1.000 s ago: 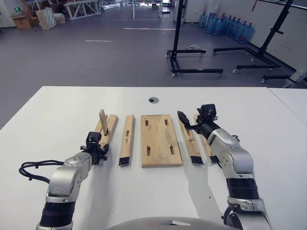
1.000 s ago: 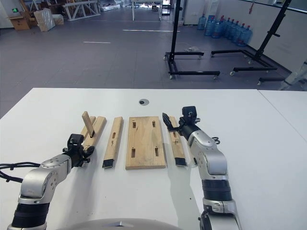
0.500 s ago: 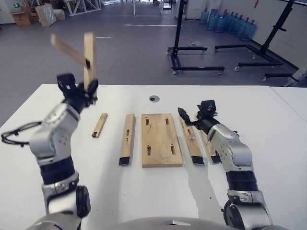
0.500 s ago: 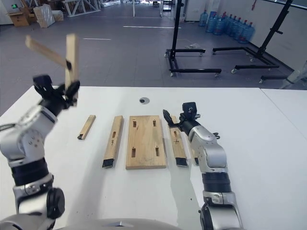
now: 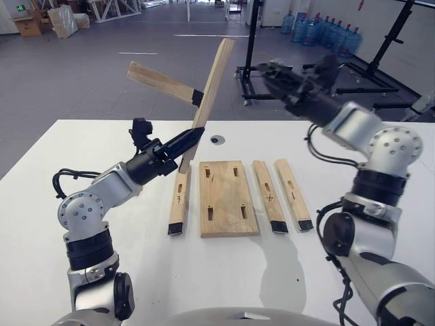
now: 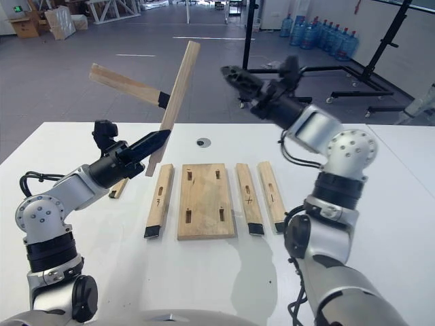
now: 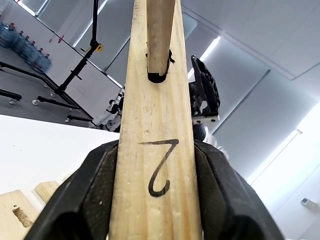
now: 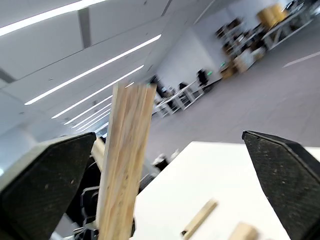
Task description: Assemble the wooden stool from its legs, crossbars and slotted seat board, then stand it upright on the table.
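My left gripper (image 5: 189, 140) is shut on the lower part of a wooden leg (image 5: 212, 85) held tilted above the table, seen close between its fingers (image 7: 92, 192). A crossbar (image 5: 162, 82) sticks out of the leg's slot toward the left. My right gripper (image 5: 272, 71) is raised in the air, open, just right of the leg's top, with that leg (image 8: 125, 155) in front of its spread fingers. The slotted seat board (image 5: 228, 197) lies flat mid-table. A leg (image 5: 180, 200) lies left of it, two legs (image 5: 269, 196) (image 5: 293, 193) right. A loose crossbar (image 6: 118, 188) lies behind my left arm.
A round cable grommet (image 5: 217, 140) sits in the white table (image 5: 340, 285) behind the board. A black cable (image 5: 64, 178) loops off my left arm. Metal stands (image 5: 275, 75) and water bottles are on the floor beyond the table.
My left arm swung the leg with its crossbar from high on the left toward the table's middle. My right arm rose off the table legs and now faces the leg's top.
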`<action>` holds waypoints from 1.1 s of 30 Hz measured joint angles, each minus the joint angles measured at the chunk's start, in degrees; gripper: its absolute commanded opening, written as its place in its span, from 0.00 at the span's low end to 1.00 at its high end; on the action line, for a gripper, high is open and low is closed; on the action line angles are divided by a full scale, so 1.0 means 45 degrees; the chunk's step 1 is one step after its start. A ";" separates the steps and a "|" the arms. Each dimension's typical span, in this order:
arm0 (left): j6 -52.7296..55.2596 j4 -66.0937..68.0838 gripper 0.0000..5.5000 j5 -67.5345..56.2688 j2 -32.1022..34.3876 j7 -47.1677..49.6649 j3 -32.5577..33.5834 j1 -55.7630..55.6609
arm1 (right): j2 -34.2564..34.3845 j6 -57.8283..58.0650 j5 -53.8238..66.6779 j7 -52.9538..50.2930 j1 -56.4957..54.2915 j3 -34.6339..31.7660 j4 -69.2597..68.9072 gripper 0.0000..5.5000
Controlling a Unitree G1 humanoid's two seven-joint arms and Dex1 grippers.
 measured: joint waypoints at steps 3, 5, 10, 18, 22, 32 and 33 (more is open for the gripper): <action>0.0012 0.0454 0.37 -0.1043 0.0262 0.0240 0.0085 -0.0005 | 0.0273 0.0260 0.0914 -0.0630 0.0693 -0.0271 -0.0204 0.98; 0.0022 0.0565 0.37 -0.1472 0.0500 0.0323 0.0057 -0.0004 | 0.0280 0.0361 0.1541 -0.0787 0.0929 -0.0479 -0.0235 0.98; 0.0132 0.0967 0.37 -0.2602 0.0840 0.0376 -0.0354 0.0075 | 0.0310 0.0510 0.2835 -0.0717 0.0936 -0.0103 -0.0322 0.98; 0.0475 0.0866 0.37 -0.4338 0.1390 0.0220 -0.1456 0.0785 | 0.0932 0.0338 0.3859 -0.1590 0.0941 0.0932 -0.0131 0.98; 0.0458 0.0724 0.37 -0.4361 0.1660 0.0178 -0.1855 0.1041 | 0.1058 0.0014 0.4939 -0.2218 0.0939 0.0996 -0.0129 0.98; 0.0107 0.0734 0.37 -0.4308 0.1913 0.0142 -0.2151 0.1042 | 0.1476 -0.1095 0.5937 -0.3330 0.1702 0.2188 -0.1171 0.98; 0.0051 0.0728 0.37 -0.4308 0.1922 0.0129 -0.2171 0.1042 | 0.1428 -0.1244 0.5967 -0.3364 0.1713 0.2260 -0.1172 0.98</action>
